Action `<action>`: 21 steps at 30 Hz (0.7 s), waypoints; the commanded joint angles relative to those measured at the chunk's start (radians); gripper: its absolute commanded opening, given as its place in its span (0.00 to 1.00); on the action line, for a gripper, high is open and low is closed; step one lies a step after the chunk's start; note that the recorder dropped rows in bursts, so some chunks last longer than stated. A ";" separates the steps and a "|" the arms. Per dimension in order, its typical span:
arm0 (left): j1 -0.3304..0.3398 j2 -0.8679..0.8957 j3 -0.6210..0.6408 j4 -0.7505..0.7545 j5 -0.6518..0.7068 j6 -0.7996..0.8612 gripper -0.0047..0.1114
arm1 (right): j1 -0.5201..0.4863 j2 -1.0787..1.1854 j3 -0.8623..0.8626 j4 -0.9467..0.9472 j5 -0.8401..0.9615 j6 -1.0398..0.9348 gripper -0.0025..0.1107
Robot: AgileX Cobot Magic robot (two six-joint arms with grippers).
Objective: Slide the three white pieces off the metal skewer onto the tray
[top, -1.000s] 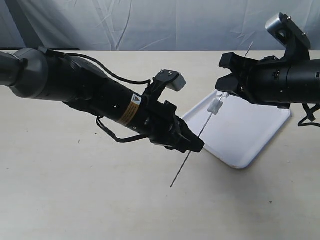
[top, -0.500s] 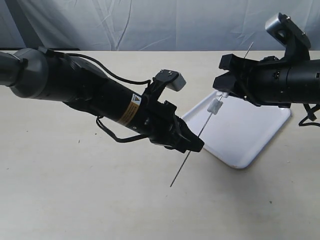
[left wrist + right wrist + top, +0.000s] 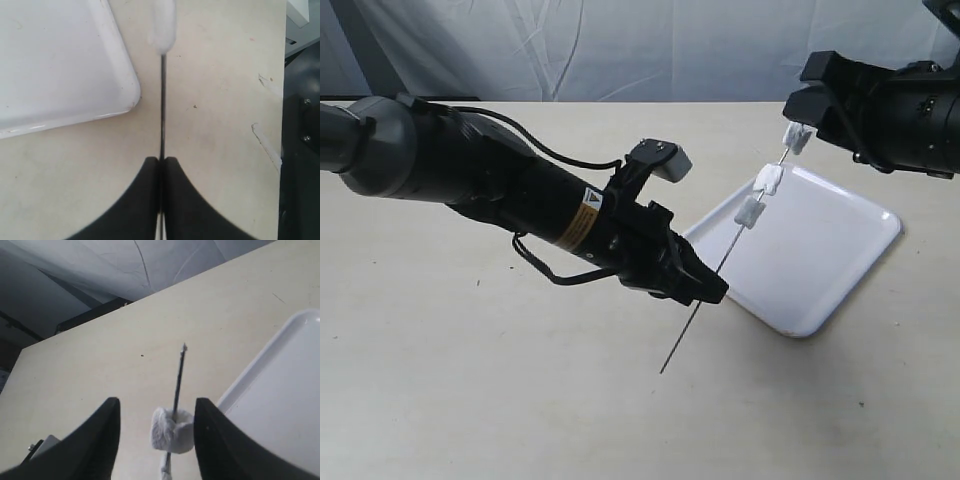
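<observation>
Stripping chunk one, I'd say: left black pincer [image 3: 710,290] clamps the thin dark metal skewer [image 3: 162,100] beside the glossy white rectangular tray [image 3: 830,270]. Right pincer [image 3: 156,407] gapes around the top of three soft white chunks [image 3: 769,180], all threaded. Next probably: pinch, slide off tip.

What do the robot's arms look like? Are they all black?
Mostly black. The left arm is a fat black tube with a grey joint, a yellow warning sticker, looping black cables and a small grey camera box. The right arm is black too. Both have curved black fingers.
</observation>
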 commanded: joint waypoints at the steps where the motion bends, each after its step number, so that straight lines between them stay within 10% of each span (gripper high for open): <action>1: -0.001 -0.013 -0.002 -0.004 0.004 0.000 0.04 | 0.002 -0.001 -0.004 -0.011 0.013 0.013 0.42; 21: 0.068 -0.062 -0.002 -0.004 -0.100 -0.027 0.04 | 0.002 -0.001 -0.004 -0.032 0.037 0.050 0.42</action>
